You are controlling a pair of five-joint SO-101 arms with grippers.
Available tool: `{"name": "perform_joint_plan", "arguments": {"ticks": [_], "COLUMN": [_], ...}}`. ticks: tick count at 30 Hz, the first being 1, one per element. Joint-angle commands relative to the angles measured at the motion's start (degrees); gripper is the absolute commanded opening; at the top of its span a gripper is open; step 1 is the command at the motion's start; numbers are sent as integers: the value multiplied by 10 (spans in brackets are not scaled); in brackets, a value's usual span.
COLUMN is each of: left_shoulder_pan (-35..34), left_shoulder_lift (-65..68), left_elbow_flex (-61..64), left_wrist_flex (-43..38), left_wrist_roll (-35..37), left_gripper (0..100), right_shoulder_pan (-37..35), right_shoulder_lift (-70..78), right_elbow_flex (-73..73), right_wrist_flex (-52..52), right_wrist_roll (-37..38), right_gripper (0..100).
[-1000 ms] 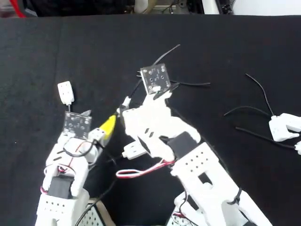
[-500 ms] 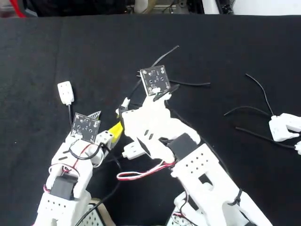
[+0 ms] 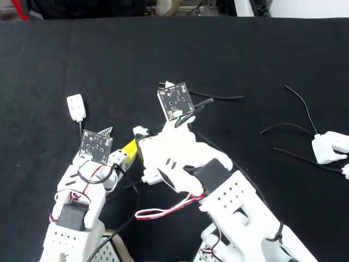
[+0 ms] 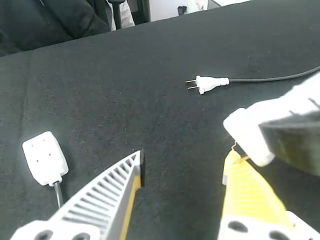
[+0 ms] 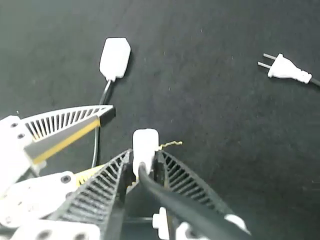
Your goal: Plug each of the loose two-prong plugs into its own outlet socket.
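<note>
My right gripper [image 5: 145, 156] is shut on a white connector [image 5: 144, 143] on a black cable; no prongs show on it. In the high view this right gripper [image 3: 140, 132] sits at mid-table, close to my left gripper [image 3: 121, 139]. The left gripper [image 4: 185, 160] is open with nothing between its fingers, and the held connector [image 4: 248, 134] hangs just past its yellow fingertip [image 4: 235, 167]. A white outlet socket [image 3: 76, 107] [image 4: 44, 157] [image 5: 115, 57] lies farther out on the left. A loose two-prong plug [image 4: 208, 83] [image 5: 283, 68] [image 3: 164, 84] lies beyond both grippers.
The table [image 3: 262, 54] is covered in black cloth. More white connectors [image 3: 330, 146] with thin black cables [image 3: 297, 101] lie at the right edge. A red and white wire [image 3: 163, 199] loops off the right arm.
My right gripper has moved back toward the left gripper's yellow finger, carrying the white connector. The left arm has shifted only slightly.
</note>
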Motion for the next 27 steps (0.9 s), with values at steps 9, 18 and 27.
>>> {"name": "perform_joint_plan", "arguments": {"ticks": [9,18,27], "left_shoulder_pan": [-7,-75,-325], "left_shoulder_lift": [-8,-8,-9], "left_elbow_flex": [11,-62,-23], "left_wrist_flex": [-19,164,174], "left_wrist_roll": [1,-85,-91], "left_gripper": [260,260,260], "right_shoulder_pan": [38,135,141], "right_shoulder_lift": [7,84,175], "right_elbow_flex": [-22,-56,-150], "right_wrist_flex": [20,33,193], "right_wrist_roll": [40,95,114], "right_gripper": [12,12,12]}}
